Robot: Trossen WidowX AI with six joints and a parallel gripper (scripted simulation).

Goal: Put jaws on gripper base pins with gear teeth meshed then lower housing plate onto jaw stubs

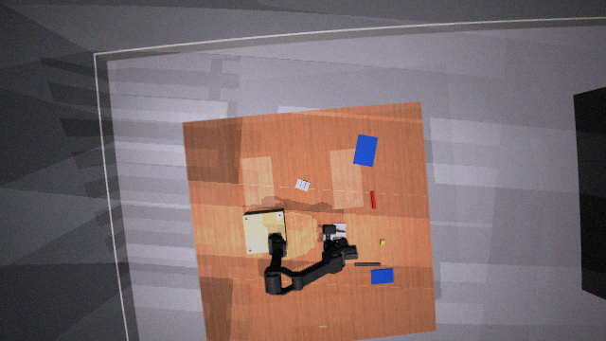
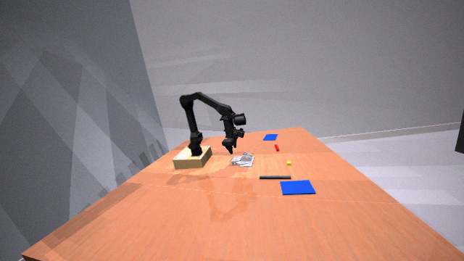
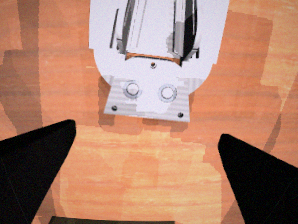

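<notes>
The white gripper base point(image 3: 102, 30) lies on the table; the assembly also shows in the top view point(image 1: 340, 228) and the exterior view point(image 2: 239, 162). The housing plate point(image 3: 150, 106) lies over its near end, with two round stubs point(image 3: 132, 89) point(image 3: 168, 93) showing through its holes. Whether it is fully level cannot be told. Two long upright parts, seemingly the jaws point(image 3: 129, 25) point(image 3: 190, 27), extend away from the plate; the gear teeth are hidden. My gripper point(image 3: 149, 133) point(image 2: 230, 152) is open and empty, above and just short of the plate's near edge, apart from it.
A black rod point(image 1: 367, 264) point(image 2: 275, 177), blue mats point(image 1: 382, 276) point(image 2: 297, 187) point(image 1: 365, 151) point(image 2: 270, 137), a yellow cube point(image 1: 383, 242) point(image 2: 288, 163) and a red bar point(image 1: 373, 200) point(image 2: 276, 147) lie beyond the assembly. A small white piece point(image 1: 302, 185) lies elsewhere. The arm stands on a pale box point(image 1: 258, 237) point(image 2: 188, 162).
</notes>
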